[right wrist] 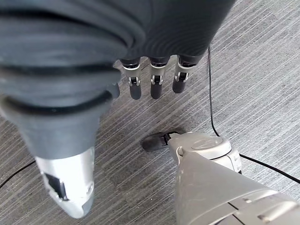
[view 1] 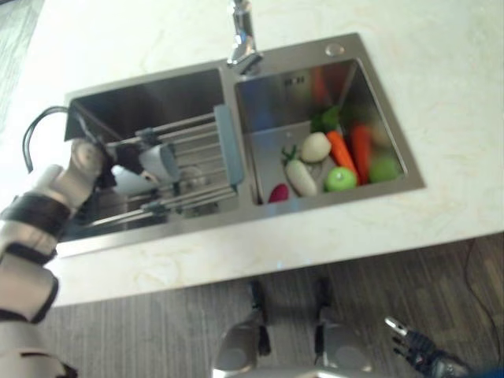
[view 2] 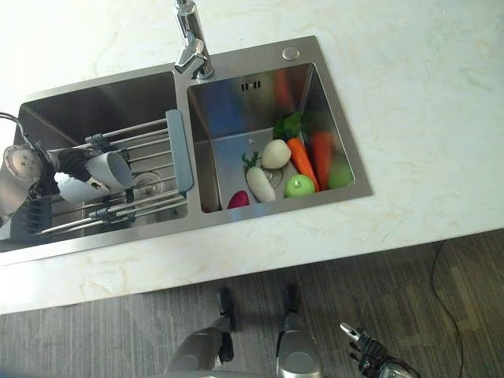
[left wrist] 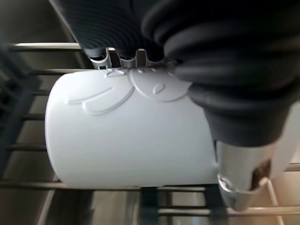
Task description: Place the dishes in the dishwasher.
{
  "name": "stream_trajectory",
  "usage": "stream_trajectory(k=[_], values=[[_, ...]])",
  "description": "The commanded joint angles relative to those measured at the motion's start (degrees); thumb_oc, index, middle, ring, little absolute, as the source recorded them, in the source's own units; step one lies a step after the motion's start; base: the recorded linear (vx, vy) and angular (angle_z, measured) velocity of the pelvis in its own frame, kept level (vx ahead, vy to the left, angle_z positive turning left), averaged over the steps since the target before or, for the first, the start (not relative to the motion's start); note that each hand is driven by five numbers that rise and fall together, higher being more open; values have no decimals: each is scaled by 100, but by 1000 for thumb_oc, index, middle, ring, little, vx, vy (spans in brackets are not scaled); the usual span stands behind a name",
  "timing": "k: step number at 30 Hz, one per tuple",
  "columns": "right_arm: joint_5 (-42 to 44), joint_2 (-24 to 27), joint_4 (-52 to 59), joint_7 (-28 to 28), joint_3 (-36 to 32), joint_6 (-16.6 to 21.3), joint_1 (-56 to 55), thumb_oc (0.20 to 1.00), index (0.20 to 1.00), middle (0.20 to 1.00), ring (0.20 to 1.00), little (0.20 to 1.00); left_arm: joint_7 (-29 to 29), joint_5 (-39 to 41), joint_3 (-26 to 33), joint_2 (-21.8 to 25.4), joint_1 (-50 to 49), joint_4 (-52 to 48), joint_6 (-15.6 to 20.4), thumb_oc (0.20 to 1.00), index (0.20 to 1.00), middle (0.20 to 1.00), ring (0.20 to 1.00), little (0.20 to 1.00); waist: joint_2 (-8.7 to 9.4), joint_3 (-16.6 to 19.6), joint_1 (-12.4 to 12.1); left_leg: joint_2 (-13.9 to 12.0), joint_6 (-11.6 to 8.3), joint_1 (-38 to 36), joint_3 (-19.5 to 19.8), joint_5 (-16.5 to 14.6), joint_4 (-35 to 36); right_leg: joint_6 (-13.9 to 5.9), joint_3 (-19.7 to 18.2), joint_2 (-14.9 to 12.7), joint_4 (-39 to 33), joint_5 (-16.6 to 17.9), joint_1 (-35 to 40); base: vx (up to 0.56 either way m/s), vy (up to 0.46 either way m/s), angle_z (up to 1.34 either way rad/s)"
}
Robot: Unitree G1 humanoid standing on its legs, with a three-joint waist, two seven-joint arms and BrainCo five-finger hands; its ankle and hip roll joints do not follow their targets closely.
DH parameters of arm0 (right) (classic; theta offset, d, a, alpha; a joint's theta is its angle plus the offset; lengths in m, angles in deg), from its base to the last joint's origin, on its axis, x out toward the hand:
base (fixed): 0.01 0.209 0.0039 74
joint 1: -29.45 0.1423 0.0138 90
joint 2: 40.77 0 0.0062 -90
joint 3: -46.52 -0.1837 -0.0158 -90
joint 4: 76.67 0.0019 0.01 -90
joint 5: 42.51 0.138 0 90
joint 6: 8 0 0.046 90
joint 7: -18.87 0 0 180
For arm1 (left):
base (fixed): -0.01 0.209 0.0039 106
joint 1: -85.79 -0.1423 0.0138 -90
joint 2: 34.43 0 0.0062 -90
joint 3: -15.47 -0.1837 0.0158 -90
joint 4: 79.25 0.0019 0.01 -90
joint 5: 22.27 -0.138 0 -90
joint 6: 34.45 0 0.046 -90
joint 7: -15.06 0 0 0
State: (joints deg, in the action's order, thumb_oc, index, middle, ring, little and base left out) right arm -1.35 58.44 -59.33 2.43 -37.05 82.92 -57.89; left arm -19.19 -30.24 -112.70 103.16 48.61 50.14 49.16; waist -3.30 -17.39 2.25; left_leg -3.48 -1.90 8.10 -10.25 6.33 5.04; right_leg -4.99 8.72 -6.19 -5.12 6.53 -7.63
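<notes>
The left hand [left wrist: 187,61] is open at a white cup [left wrist: 131,131] lying sideways on the rack [view 2: 134,206] across the left basin [view 2: 118,98], near its left wall. The right hand [right wrist: 150,75] hangs relaxed, fingers straight, above the floor [right wrist: 253,70].

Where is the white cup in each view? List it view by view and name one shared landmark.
Left eye view: white cup on the wire rack over the sink's left basin.
Right eye view: same spot, by the left hand.
Left wrist view: lying across the rack's bars.
Right wrist view: floor there.
Shared landmark: the rack.
</notes>
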Motion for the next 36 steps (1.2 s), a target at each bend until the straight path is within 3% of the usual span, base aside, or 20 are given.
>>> stream_trajectory(k=[1,8,14,17,18,19,22,31,33,36], values=[[8,178,-41,19,214,95,0,1000,1000,1000,1000,1000,-479,-246,-213,68,160,360,-17,1000,1000,1000,1000,1000,123,83,-5,-202,-248,137,437,-270,-67,-715,-74,-577,12,16,-41,0,0,0],[39,217,-33,-6,272,97,98,1000,1000,1000,1000,1000,-757,-397,-440,197,352,273,36,1000,1000,1000,1000,1000,55,97,-28,-197,-252,123,398,-273,-33,-727,30,-609,12,17,-39,-14,7,1],[92,256,9,1,314,76,152,1000,1000,1000,1000,1000,-896,-669,-613,327,456,242,247,1000,1000,1000,1000,1000,40,89,-55,-175,-247,144,416,-267,-4,-726,58,-606,12,30,-76,-40,8,5],[119,247,-9,6,320,71,176,1000,1000,1000,1000,1000,-946,-837,-717,348,472,231,518,1000,1000,1000,1000,1000,41,95,-60,-169,-245,152,423,-283,-4,-725,64,-596,12,35,-90,-41,-4,10],[132,243,-6,14,326,80,187,1000,1000,1000,1000,1000,-1005,-875,-759,345,472,217,573,369,369,369,369,369,44,94,-55,-165,-237,151,420,-289,-4,-722,60,-591,12,40,-97,-40,-1,7],[142,249,-4,15,335,86,197,1000,1000,1000,1000,1000,-1021,-888,-799,348,494,223,612,200,200,200,200,200,43,94,-51,-167,-239,152,417,-293,-4,-722,63,-591,12,41,-102,-45,1,2],[181,306,28,15,338,118,234,1000,1000,1000,1000,1000,-749,-919,-1024,470,595,156,1149,200,200,200,200,200,36,100,-30,-163,-240,143,403,-315,-4,-717,55,-577,12,49,-119,-57,12,1],[249,359,94,34,323,108,212,1000,1000,1000,1000,1000,-272,-894,-1401,864,937,-182,1730,200,200,200,200,200,31,183,-65,-137,-239,100,451,-342,-4,-713,42,-553,12,47,-105,-19,-2,1],[247,364,92,32,327,114,202,1000,1000,1000,1000,1000,-96,-877,-1418,913,973,-180,1746,200,200,200,200,200,28,205,-65,-143,-240,82,442,-349,-4,-711,53,-549,12,46,-95,0,0,0],[245,342,89,32,302,140,126,1000,1000,1000,1000,1000,667,-768,-1202,1003,1026,-125,1338,200,200,200,200,200,24,280,-80,-146,-242,3,435,-365,-4,-695,95,-544,12,15,-23,0,0,0]])
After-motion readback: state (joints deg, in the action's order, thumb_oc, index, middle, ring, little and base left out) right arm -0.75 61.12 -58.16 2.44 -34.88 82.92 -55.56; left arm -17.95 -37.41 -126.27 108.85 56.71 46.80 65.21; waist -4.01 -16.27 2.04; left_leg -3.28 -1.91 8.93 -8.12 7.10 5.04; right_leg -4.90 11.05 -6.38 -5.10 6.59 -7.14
